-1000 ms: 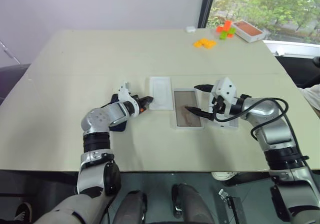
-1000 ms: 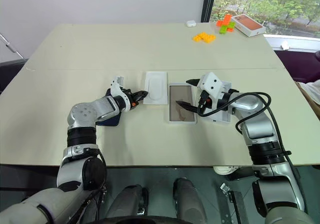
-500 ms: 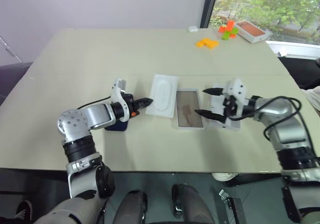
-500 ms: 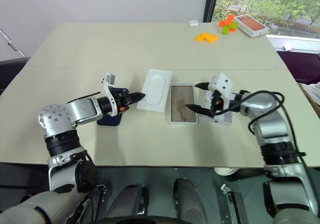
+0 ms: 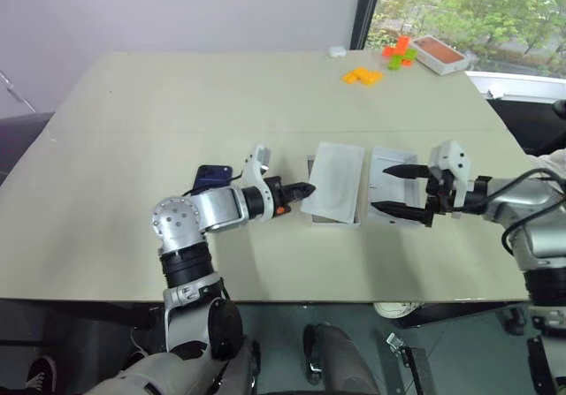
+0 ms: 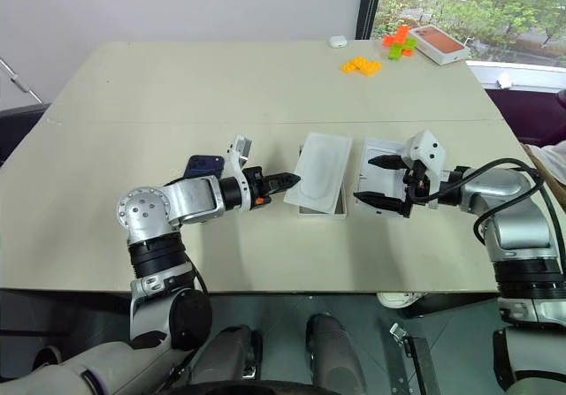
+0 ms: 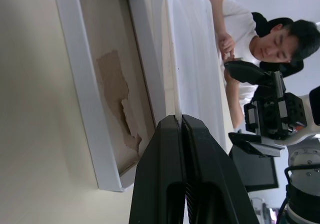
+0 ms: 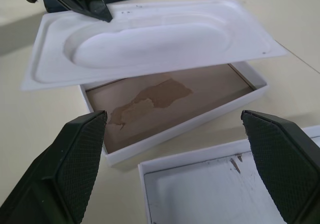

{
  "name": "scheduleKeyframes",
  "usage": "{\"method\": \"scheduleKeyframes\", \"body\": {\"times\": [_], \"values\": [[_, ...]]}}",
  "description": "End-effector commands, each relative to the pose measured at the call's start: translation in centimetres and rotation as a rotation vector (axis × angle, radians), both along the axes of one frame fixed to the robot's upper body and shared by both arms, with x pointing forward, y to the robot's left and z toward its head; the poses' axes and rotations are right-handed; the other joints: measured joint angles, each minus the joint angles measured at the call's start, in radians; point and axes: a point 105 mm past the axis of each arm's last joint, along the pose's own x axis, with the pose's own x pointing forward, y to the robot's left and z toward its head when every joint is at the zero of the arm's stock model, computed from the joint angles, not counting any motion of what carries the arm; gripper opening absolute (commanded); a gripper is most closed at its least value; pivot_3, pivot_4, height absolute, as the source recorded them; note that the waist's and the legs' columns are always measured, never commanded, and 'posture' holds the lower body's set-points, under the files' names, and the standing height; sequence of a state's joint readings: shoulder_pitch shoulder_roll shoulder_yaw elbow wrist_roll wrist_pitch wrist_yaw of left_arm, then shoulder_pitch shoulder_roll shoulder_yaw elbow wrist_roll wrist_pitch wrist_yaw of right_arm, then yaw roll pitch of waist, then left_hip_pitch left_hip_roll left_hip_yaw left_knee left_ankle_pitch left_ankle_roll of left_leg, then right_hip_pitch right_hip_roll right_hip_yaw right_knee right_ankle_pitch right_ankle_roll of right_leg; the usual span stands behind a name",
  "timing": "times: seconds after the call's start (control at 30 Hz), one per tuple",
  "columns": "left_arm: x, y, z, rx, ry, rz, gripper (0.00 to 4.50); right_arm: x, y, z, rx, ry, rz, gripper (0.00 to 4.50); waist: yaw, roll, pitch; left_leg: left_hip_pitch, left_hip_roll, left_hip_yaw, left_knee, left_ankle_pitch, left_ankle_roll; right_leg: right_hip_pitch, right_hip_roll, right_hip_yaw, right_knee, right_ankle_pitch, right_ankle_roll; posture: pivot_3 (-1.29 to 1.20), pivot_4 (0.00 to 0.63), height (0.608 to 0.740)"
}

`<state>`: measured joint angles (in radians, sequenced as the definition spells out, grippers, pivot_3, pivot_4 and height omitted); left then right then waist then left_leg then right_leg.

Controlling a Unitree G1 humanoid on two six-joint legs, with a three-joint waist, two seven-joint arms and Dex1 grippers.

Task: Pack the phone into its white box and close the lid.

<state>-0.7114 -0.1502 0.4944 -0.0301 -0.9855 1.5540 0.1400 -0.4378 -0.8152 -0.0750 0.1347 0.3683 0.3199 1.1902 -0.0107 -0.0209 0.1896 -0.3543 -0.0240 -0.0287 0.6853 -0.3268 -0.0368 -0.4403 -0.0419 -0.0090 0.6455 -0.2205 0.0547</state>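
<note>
My left gripper [image 5: 303,189] is shut on the rim of a white insert [image 5: 334,181] with an oval recess. It holds the insert tilted over the white box [image 8: 176,129], whose tan-brown floor [image 7: 112,78] shows underneath. The lid [image 5: 395,186] lies hollow side up just right of the box. My right gripper [image 5: 381,189] hovers open over the lid with nothing between its fingers. The dark navy phone [image 5: 212,177] lies flat on the table behind my left forearm.
Orange blocks [image 5: 363,76], green and orange blocks [image 5: 400,52], an orange-topped box [image 5: 439,52] and a small white object [image 5: 336,51] sit at the table's far right. A person [image 7: 250,38] sits beyond the table's right side.
My left gripper has carried the insert to the right, from beside the white box to over it. My right gripper has drawn back to the right, off the box and over the lid.
</note>
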Motion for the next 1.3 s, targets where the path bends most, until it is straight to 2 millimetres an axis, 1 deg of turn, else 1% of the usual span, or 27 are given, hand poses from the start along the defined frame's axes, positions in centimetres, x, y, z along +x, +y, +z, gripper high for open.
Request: {"method": "scheduleKeyframes", "body": {"times": [0.03,0.1,0.17,0.33,0.43,0.57,0.77,0.87,0.93,0.97,1.03,1.07,1.2,1.3], "values": [[1.2,0.5,0.0,0.043,-0.017,0.076,0.03,0.3,0.3,1.5,0.004,-0.078,0.002,4.5,0.0,0.0,0.0,0.0,0.0,0.0,0.0,0.0,0.0,0.0,0.0,0.0,0.0,0.0,0.0,0.0,0.15,0.74],[1.4,0.6,-0.2,0.055,-0.009,0.102,0.03,0.6,0.2,1.5,0.003,-0.086,-0.008,4.5,0.0,0.0,0.0,0.0,0.0,0.0,0.0,0.0,-0.001,0.0,0.0,0.0,0.0,0.0,0.0,0.0,0.15,0.74],[1.3,0.4,-0.3,0.052,-0.006,0.099,0.03,0.7,0.2,1.5,0.001,-0.092,-0.014,4.5,0.001,0.0,0.0,0.0,0.0,0.0,0.0,0.0,-0.001,0.0,0.0,0.0,0.0,0.0,0.0,0.0,0.15,0.74],[1.6,0.2,-1.1,0.065,0.018,0.134,0.03,1.0,0.4,1.4,-0.002,-0.107,-0.013,4.5,0.001,0.0,0.0,-0.001,0.0,0.0,0.0,0.0,0.0,0.0,-0.001,0.0,-0.001,0.0,0.0,0.0,0.15,0.74],[1.6,-0.4,-1.3,0.07,0.018,0.128,0.03,1.2,0.6,1.4,0.002,-0.114,-0.015,4.5,0.001,0.0,0.0,0.0,0.0,0.0,0.0,0.0,0.0,0.0,0.0,0.0,-0.001,0.0,0.0,0.0,0.15,0.74],[1.6,-1.1,-1.1,0.043,0.025,0.115,0.03,1.4,0.6,1.4,0.003,-0.118,-0.022,4.5,0.001,0.0,0.0,0.0,0.0,0.0,0.0,0.0,0.0,0.0,0.0,0.0,-0.001,0.0,0.0,0.0,0.15,0.74],[1.8,-1.6,-0.9,0.015,0.027,0.106,0.03,1.4,0.7,1.1,-0.009,-0.127,-0.021,4.5,0.001,0.0,0.0,-0.001,0.0,0.0,0.0,0.0,0.0,0.0,0.0,0.0,-0.001,0.0,0.0,0.0,0.15,0.74],[2.0,-1.8,-0.7,0.009,0.022,0.102,0.94,1.5,0.9,1.0,-0.009,-0.131,-0.022,4.5,0.001,0.0,0.0,0.0,0.0,0.0,0.0,0.0,0.0,0.0,0.0,0.0,-0.001,0.0,0.0,0.0,0.15,0.74],[1.7,-2.0,-0.2,-0.016,0.003,0.07,1.98,1.5,1.0,1.0,-0.01,-0.136,-0.023,4.5,0.001,0.0,0.0,-0.001,0.0,0.0,0.0,0.0,0.0,0.0,0.0,0.0,-0.001,0.0,0.0,0.0,0.15,0.74],[1.7,-2.0,-0.1,-0.017,-0.002,0.061,2.4,1.6,1.0,1.0,-0.011,-0.138,-0.024,4.5,0.001,0.0,0.0,-0.001,0.0,0.0,0.0,0.0,0.0,0.0,0.0,0.0,-0.001,0.0,0.0,0.0,0.15,0.74],[1.8,-1.9,-0.1,0.004,-0.008,0.067,3.42,1.6,1.0,1.0,-0.009,-0.139,-0.026,4.5,0.001,0.0,0.0,-0.001,0.0,0.0,0.0,0.0,0.0,0.0,0.0,0.0,-0.001,0.0,0.0,0.0,0.15,0.74],[1.8,-1.8,0.1,0.006,-0.026,0.065,3.87,1.6,1.1,1.0,-0.007,-0.138,-0.026,4.5,0.001,0.0,0.0,-0.001,0.0,0.0,0.0,0.0,0.0,0.0,0.0,0.0,-0.001,0.0,0.0,0.0,0.15,0.74],[1.8,-1.5,0.8,0.009,-0.078,0.057,3.87,1.6,1.3,0.8,-0.005,-0.137,-0.027,4.5,0.0,0.0,0.0,0.0,0.0,0.0,0.0,0.0,0.0,0.0,0.0,0.0,-0.001,0.0,0.0,0.0,0.15,0.74],[2.2,-0.2,1.3,0.052,-0.158,0.073,3.87,1.8,1.5,0.9,0.015,-0.122,-0.036,4.5,-0.002,0.0,0.0,0.0,0.0,0.0,0.0,0.0,0.0,0.0,0.0,0.0,-0.001,0.0,0.0,0.0,0.15,0.74]]}}
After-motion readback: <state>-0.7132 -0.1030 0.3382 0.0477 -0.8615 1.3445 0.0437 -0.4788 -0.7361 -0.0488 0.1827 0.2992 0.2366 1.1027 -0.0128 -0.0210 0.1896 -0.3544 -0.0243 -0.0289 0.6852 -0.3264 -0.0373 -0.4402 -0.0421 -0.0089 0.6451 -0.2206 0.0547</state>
